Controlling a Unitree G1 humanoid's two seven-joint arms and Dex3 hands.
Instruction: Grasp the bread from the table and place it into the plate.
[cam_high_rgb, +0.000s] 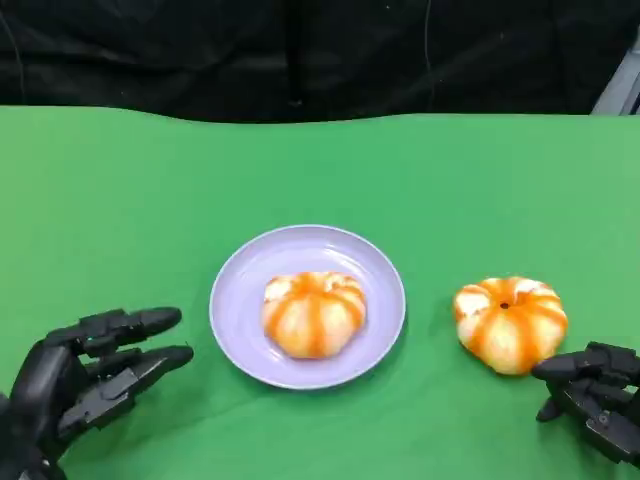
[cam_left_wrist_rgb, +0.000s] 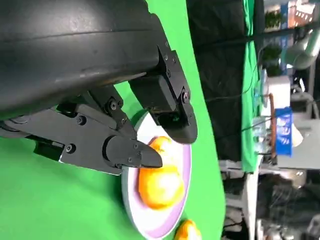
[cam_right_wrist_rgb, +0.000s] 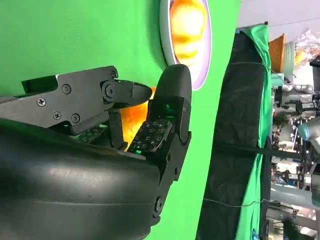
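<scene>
One orange-striped bread bun (cam_high_rgb: 313, 313) lies in the lilac plate (cam_high_rgb: 235, 290) at the table's middle; the left wrist view shows that bun (cam_left_wrist_rgb: 160, 182) on the plate (cam_left_wrist_rgb: 182, 197) too. A second bun (cam_high_rgb: 511, 322) sits on the green cloth right of the plate. My right hand (cam_high_rgb: 596, 398) is just in front of this bun, fingers apart, holding nothing; its fingers (cam_right_wrist_rgb: 172, 107) frame the bun (cam_right_wrist_rgb: 134, 120) in the right wrist view, with the plate (cam_right_wrist_rgb: 165, 55) beyond. My left hand (cam_high_rgb: 85, 378) hovers partly open above the cloth, left of the plate.
The green tablecloth (cam_high_rgb: 120, 210) covers the whole table, with bare room behind and beside the plate. A black curtain (cam_high_rgb: 300, 50) hangs behind the far edge. Lab clutter (cam_left_wrist_rgb: 280, 125) stands beyond the table.
</scene>
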